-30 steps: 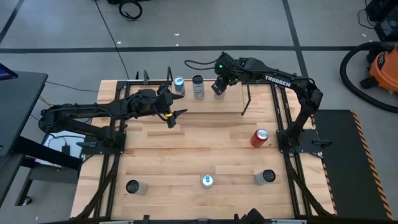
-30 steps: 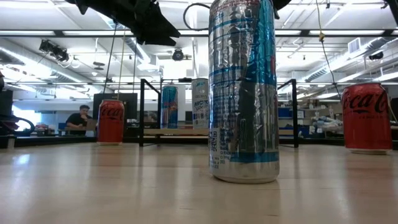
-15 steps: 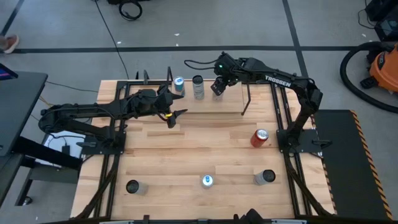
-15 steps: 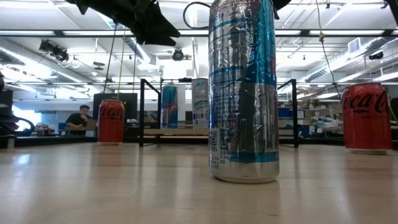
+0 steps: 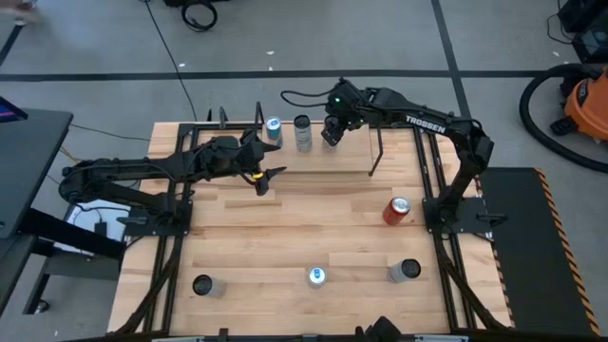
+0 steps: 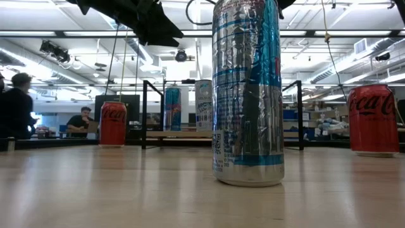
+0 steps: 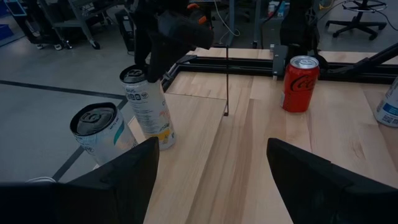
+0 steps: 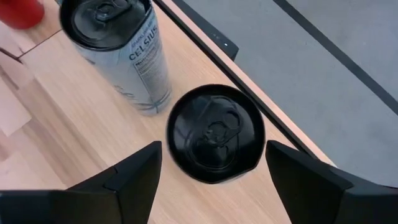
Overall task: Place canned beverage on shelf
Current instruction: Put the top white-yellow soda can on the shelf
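Your right gripper [image 8: 208,171] is hanging right over a black-topped can [image 8: 215,134] on the shelf [image 5: 313,157], fingers spread wide on either side of it and not touching it. Next to that can stands a white Celsius can [image 8: 124,53], and a teal one [image 5: 274,130] past it, so three are lined up along the plank. Your left gripper [image 5: 266,179] waits open just in front of the shelf. A red cola can [image 5: 396,210] is still out on the table [image 5: 285,237].
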You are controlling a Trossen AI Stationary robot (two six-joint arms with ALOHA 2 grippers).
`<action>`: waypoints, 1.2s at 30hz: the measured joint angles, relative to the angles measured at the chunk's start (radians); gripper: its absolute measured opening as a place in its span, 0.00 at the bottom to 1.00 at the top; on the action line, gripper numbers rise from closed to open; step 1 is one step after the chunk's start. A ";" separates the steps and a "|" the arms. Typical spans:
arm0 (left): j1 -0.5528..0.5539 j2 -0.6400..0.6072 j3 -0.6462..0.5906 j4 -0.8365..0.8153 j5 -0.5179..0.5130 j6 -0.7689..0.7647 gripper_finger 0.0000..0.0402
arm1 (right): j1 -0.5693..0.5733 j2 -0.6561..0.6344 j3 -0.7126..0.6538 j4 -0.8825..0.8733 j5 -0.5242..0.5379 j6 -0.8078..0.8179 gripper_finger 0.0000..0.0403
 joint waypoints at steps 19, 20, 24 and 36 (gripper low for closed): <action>0.000 0.000 0.000 0.000 0.000 0.000 0.75 | -0.004 0.001 0.022 0.042 -0.028 -0.223 0.73; 0.000 0.000 0.000 0.000 0.000 0.000 0.75 | -0.007 0.001 0.023 0.042 -0.043 -0.255 0.73; 0.000 0.000 0.000 0.000 0.000 0.000 0.75 | -0.034 0.002 0.023 0.032 -0.128 -0.366 0.73; 0.000 0.000 0.000 0.000 0.000 0.000 0.75 | -0.129 0.003 0.023 0.030 -0.346 -0.420 0.73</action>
